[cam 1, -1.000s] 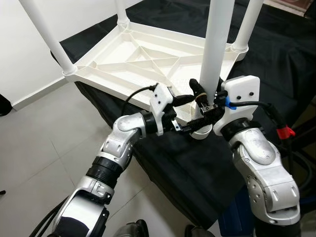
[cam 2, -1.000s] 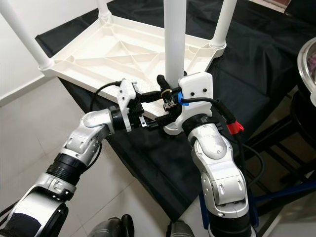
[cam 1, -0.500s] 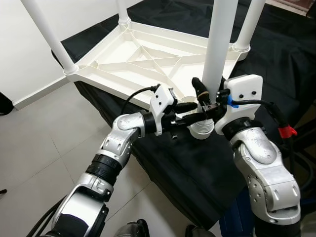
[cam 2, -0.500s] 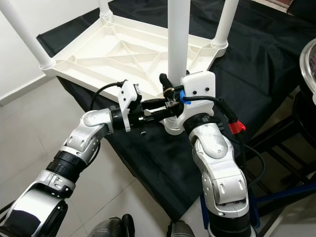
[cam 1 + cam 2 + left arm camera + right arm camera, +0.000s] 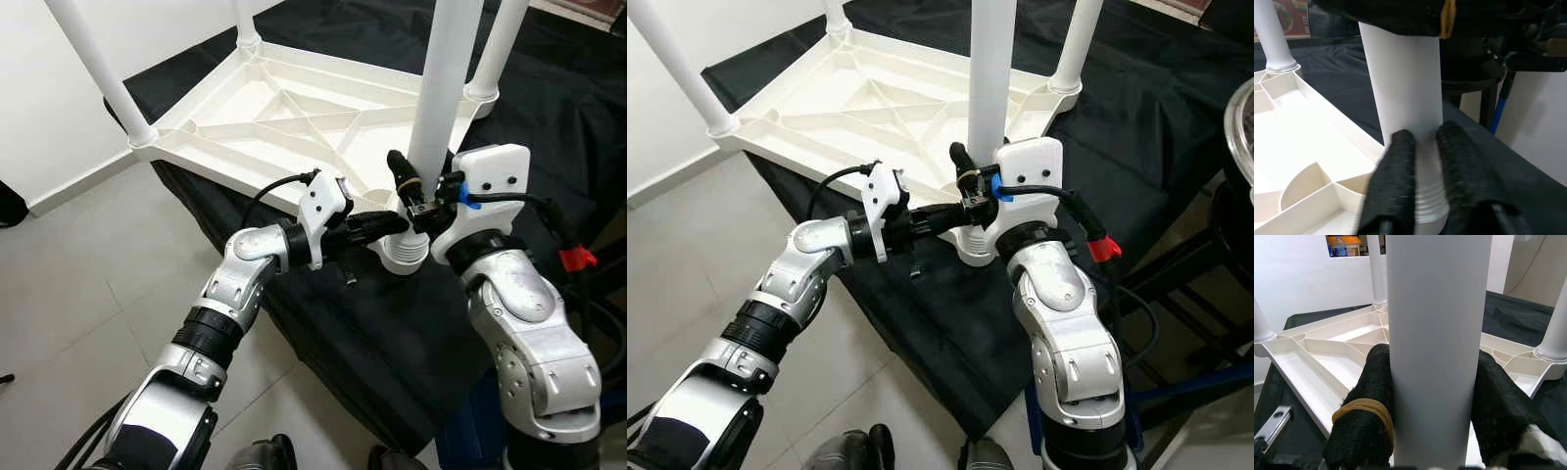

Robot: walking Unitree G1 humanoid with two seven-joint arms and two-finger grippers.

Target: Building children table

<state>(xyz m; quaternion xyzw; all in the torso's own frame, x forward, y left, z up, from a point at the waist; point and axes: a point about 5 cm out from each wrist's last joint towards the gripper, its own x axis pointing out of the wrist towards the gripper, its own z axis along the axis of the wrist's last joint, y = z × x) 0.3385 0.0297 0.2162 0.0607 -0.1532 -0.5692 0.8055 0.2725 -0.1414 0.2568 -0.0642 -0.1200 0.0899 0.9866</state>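
Fourth leg being seated at the near corner of the upturned tabletop.

Eye views: the right gripper (image 5: 423, 186) stays clamped on the leg (image 5: 441, 88), now more upright than a second ago; the left gripper (image 5: 387, 223) stays at the leg's threaded base, pressing against it, just beside the empty socket at the near corner of the tabletop (image 5: 265, 113), which lies on a black cloth (image 5: 392, 333). Three legs already stand. Left wrist view: both fingers (image 5: 1396, 181) touch the threaded end, barely parted, grasping nothing. Right wrist view: fingers (image 5: 1374, 401) squeeze the leg from both sides. Judged: alignment nearly done; insertion remains.
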